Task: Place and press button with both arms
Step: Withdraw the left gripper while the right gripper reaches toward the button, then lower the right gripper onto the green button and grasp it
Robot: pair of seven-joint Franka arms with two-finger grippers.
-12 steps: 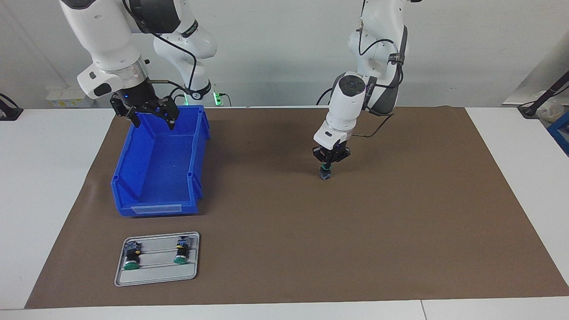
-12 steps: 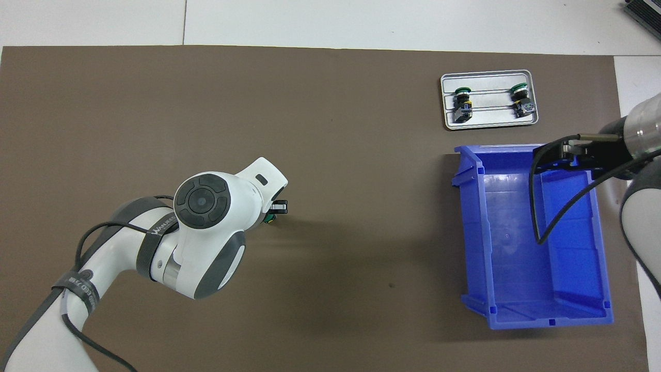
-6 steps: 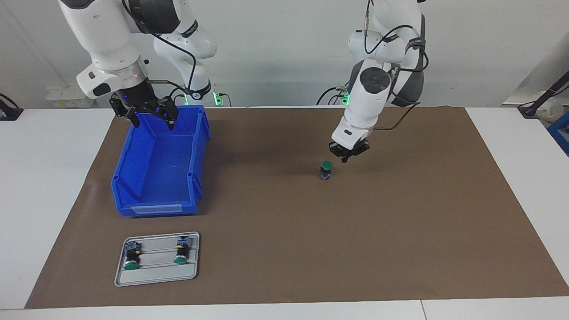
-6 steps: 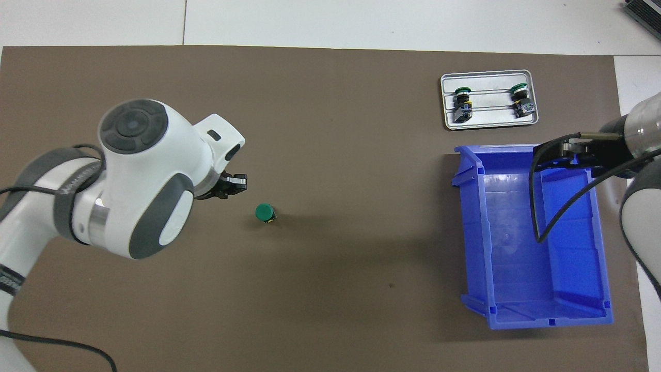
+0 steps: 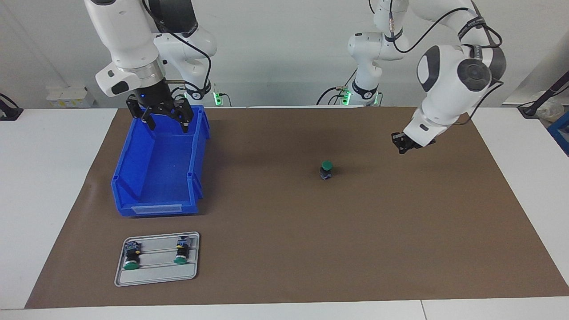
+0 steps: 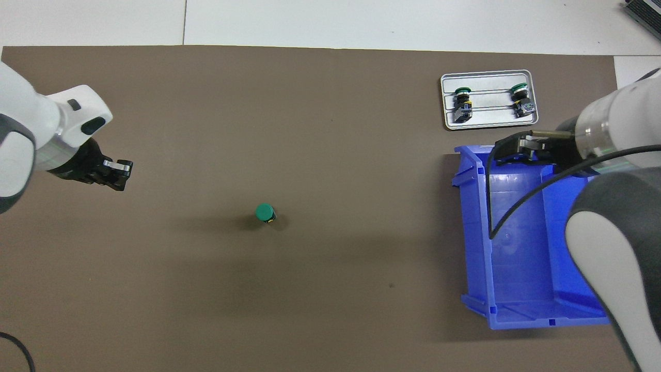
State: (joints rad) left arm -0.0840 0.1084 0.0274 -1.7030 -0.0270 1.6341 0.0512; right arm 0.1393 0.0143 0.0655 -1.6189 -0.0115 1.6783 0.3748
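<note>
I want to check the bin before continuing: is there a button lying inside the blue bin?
No, the blue bin shows only its bare floor; the green-capped button stands upright on the brown mat.

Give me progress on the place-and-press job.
Done: one button stands upright, green cap up, alone mid-mat, nothing touching it. In hand: nothing; the left hand is shut and empty, off to the left arm's end; the right hand hangs open over the blue bin. Left: two buttons lying on the tray.
</note>
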